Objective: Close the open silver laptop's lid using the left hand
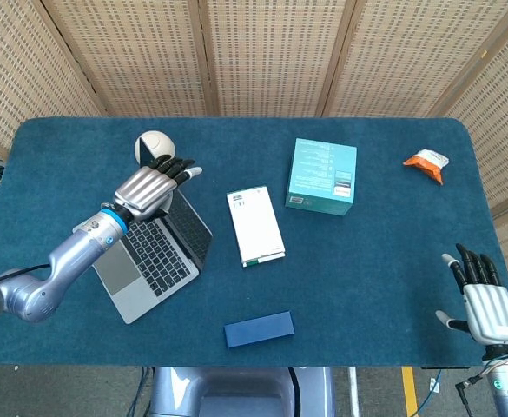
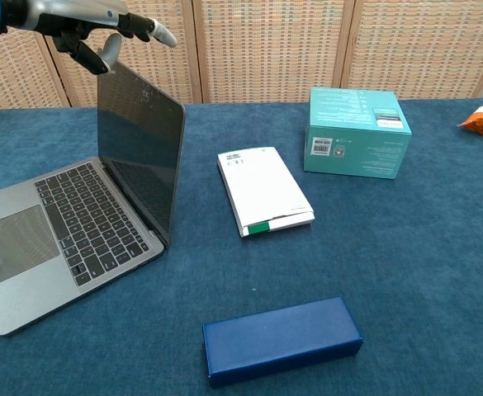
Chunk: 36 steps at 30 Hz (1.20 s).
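A: Where is the silver laptop (image 2: 84, 210) sitting, and how is it looking?

B: It is sitting on the robot's left side of the blue table (image 1: 366, 261), its lid standing upright and fully open, dark screen facing the keyboard. The grey base is lying flat at a slant to the table edge.

A: And the left hand (image 1: 152, 186)?

B: It is hovering over the lid's top edge, fingers (image 2: 160, 33) spread and stretched forward past it, holding nothing. In the chest view the thumb is hanging just above the lid's upper corner; I cannot tell whether it is touching.

A: So which step is this?

B: I judge it is the approach, with the lid not yet pushed. The next move probably calls for getting the fingers behind the top edge and sweeping the lid down toward the keyboard.

A: The right hand (image 1: 485, 304)?

B: It is resting well apart at the table's near corner, fingers extended and apart, empty.
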Each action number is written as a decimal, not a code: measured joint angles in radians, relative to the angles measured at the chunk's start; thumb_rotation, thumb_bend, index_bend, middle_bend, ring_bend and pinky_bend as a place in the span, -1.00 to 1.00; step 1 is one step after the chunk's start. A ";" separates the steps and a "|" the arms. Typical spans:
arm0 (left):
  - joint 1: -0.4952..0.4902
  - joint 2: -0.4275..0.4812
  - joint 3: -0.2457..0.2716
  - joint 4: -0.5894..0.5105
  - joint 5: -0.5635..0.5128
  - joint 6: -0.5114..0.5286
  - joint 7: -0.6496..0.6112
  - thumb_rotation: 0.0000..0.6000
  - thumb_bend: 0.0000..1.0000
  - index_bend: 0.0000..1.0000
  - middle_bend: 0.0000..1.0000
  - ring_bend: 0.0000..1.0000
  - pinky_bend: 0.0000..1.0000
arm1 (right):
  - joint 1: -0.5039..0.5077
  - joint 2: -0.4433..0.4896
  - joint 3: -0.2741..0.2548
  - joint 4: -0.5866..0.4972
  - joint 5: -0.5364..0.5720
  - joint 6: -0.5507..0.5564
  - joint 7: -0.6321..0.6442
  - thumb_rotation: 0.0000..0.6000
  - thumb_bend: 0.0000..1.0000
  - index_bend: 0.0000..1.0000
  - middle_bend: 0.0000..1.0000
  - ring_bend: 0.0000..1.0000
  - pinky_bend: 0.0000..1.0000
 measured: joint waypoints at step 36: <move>-0.017 -0.002 0.073 0.009 0.018 0.037 -0.029 1.00 1.00 -0.52 -0.53 -0.73 -0.78 | 0.003 -0.003 -0.006 -0.007 -0.009 0.004 -0.014 1.00 -0.94 -0.73 -1.00 -1.00 -1.00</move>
